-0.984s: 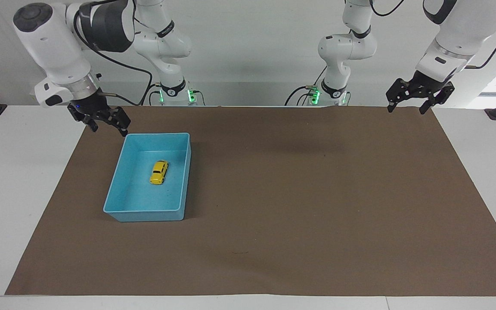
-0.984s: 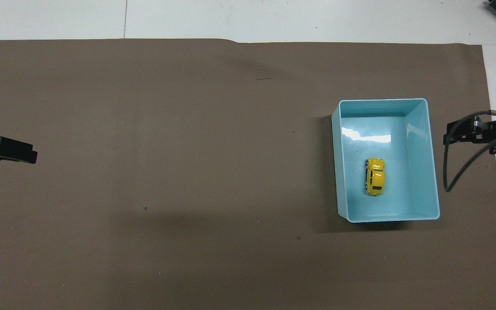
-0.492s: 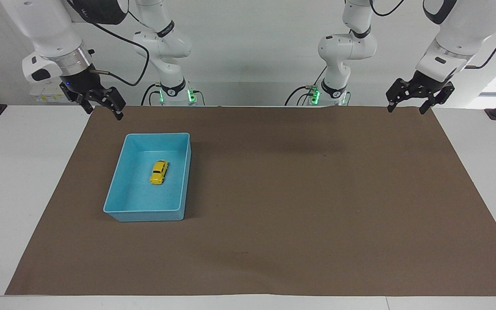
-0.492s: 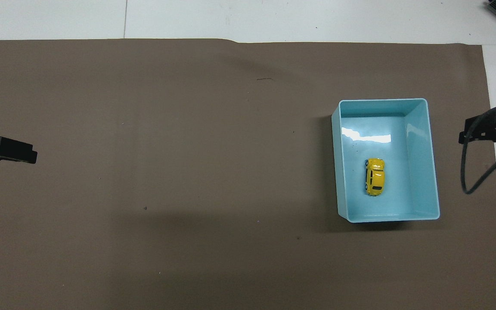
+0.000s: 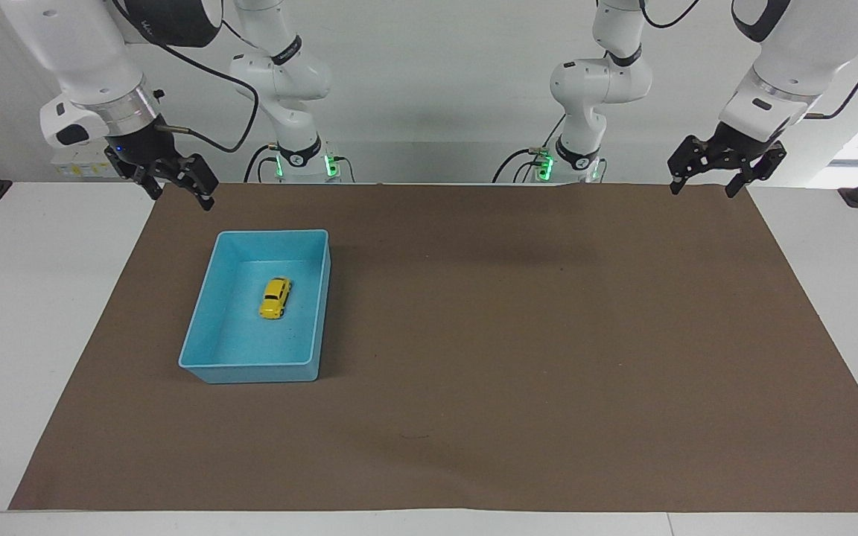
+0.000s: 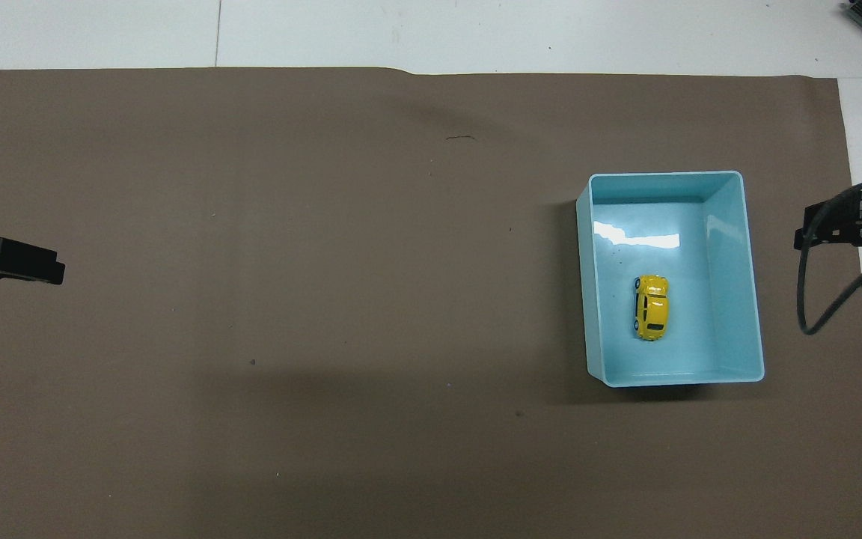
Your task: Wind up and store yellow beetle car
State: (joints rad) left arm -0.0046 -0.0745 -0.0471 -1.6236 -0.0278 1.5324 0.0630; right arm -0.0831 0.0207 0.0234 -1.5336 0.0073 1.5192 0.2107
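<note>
Writing you could read shows nowhere. Your yellow beetle car (image 5: 275, 298) sits on its wheels inside the blue bin (image 5: 205, 327), long axis running from the robots outward; which end is its nose you cannot tell. Your left gripper (image 5: 727, 179) and right gripper (image 5: 173, 187) hang wide open, empty, over the worktop's (image 5: 27, 298) corners.

The white table (image 5: 42, 298) is covered by a brown mat (image 5: 548, 335). On the mat, a blue bin (image 5: 205, 327) is seen toward the right arm's end.
</note>
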